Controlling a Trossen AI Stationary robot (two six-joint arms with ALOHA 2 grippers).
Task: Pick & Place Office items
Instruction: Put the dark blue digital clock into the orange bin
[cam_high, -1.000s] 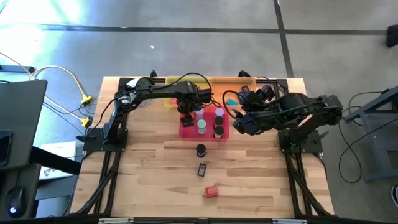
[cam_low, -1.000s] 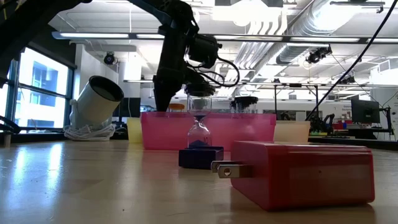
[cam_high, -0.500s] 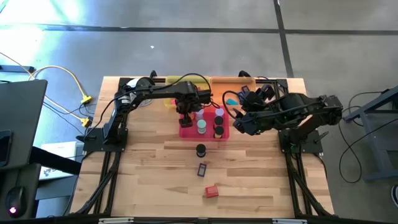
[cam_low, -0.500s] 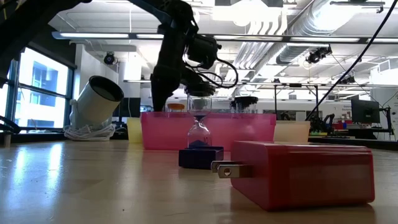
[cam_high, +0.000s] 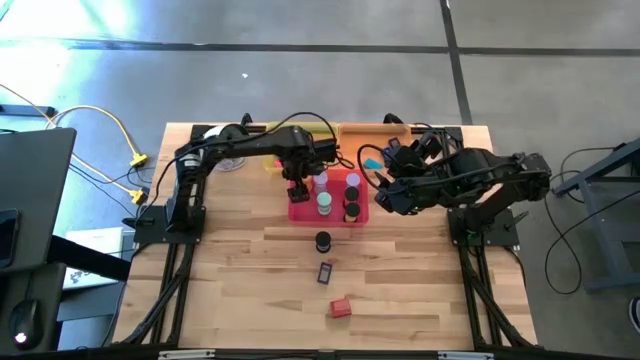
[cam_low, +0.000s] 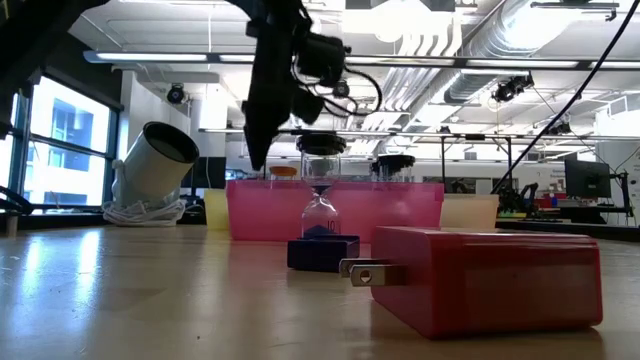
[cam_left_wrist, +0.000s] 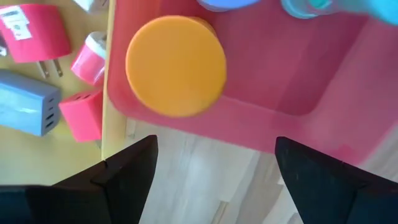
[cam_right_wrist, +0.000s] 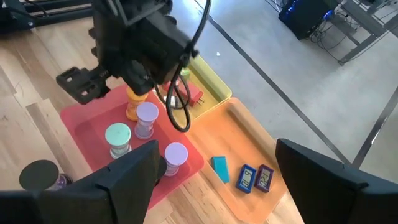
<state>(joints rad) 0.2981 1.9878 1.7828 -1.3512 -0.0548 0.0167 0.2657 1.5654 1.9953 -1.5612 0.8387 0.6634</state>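
High view, done: we count about 5 short cylinders standing in the pink tray (cam_high: 300, 211) mid-table, with the left gripper (cam_high: 298, 186) over its left corner.
High view, left: 3 pieces lie loose on the table (cam_high: 240, 290) nearer the front: a black cylinder (cam_high: 322, 241), a dark block (cam_high: 325, 272) and a red plug (cam_high: 341, 307).
High view, right arm: the right gripper (cam_high: 383, 160) waits just right of the pink tray, beside the orange tray (cam_high: 355, 135).
Low view, obstacles: the red plug and a small sand timer on a dark base (cam_low: 322, 238) stand in front of the tray; a white roll (cam_low: 155, 159) lies off to one side.
Left wrist view, fingers: spread and empty, we judge, above an orange cylinder (cam_left_wrist: 176, 65) in the tray corner; the yellow tray (cam_left_wrist: 113, 81) beside it holds red and grey-blue chargers (cam_left_wrist: 34, 109).
Right wrist view, fingers: apart, holding nothing; 3 small blue and dark pieces (cam_right_wrist: 242, 174) sit in the orange tray.
Judgement: we put sorting past halfway, with 3 loose pieces to go.
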